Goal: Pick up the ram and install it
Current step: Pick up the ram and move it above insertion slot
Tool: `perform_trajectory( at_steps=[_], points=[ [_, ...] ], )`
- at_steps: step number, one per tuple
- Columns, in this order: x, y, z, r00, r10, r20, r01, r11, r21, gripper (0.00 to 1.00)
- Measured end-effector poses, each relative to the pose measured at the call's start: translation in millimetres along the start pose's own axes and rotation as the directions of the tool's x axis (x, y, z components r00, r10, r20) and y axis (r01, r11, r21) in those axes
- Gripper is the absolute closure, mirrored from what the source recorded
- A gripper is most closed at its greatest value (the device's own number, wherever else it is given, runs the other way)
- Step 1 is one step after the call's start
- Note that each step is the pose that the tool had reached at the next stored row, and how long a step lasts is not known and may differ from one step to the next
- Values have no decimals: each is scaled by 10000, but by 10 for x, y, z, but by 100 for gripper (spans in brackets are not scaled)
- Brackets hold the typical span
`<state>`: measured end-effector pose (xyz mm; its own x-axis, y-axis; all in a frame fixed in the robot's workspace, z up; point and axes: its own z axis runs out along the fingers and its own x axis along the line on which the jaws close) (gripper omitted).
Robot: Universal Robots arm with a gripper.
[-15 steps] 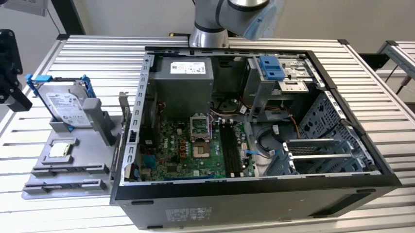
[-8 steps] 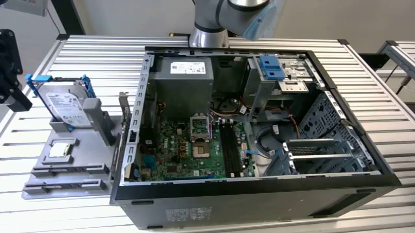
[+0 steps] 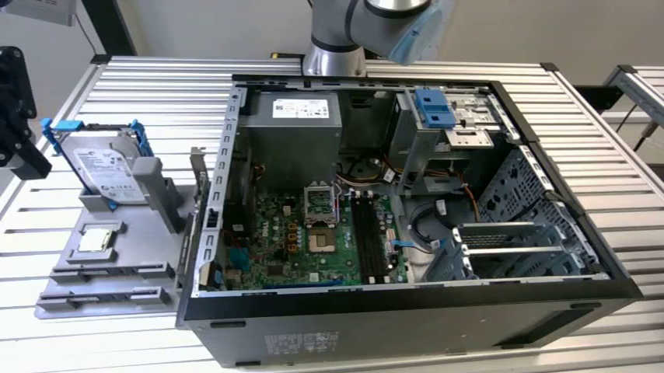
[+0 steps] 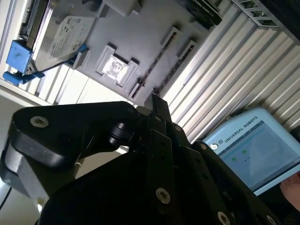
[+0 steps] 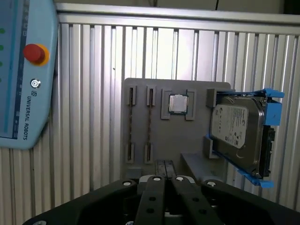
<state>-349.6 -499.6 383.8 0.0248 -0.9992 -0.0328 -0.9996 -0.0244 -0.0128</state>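
Observation:
My gripper (image 3: 31,159) hangs at the exterior view's left edge, beside the grey parts tray (image 3: 155,233). Its black fingers (image 5: 159,171) lie pressed together, and I see nothing between them; one fingertip (image 4: 158,105) points toward the tray. I cannot pick out the ram. The tray's two long narrow holders (image 5: 140,124) show just thin lines along their grooves. In the open computer case (image 3: 415,311), the dark memory slots (image 3: 368,229) run along the motherboard, and I cannot tell whether a stick sits in them.
A silver hard drive (image 5: 236,131) in a blue bracket stands on the tray beside a small square processor chip (image 5: 178,104). A light blue teach pendant (image 5: 23,75) is near the slatted table (image 3: 612,202). The arm's base (image 3: 334,54) stands behind the case.

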Motion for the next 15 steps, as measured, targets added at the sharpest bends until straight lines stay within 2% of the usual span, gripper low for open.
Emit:
perform_trajectory(
  at_steps=[13,15],
  points=[
    [0,0,-1,10000,0,-1,0,10000,-2,0],
    [1,1,21,10000,-2,1,2,10000,0,0]
  ],
)
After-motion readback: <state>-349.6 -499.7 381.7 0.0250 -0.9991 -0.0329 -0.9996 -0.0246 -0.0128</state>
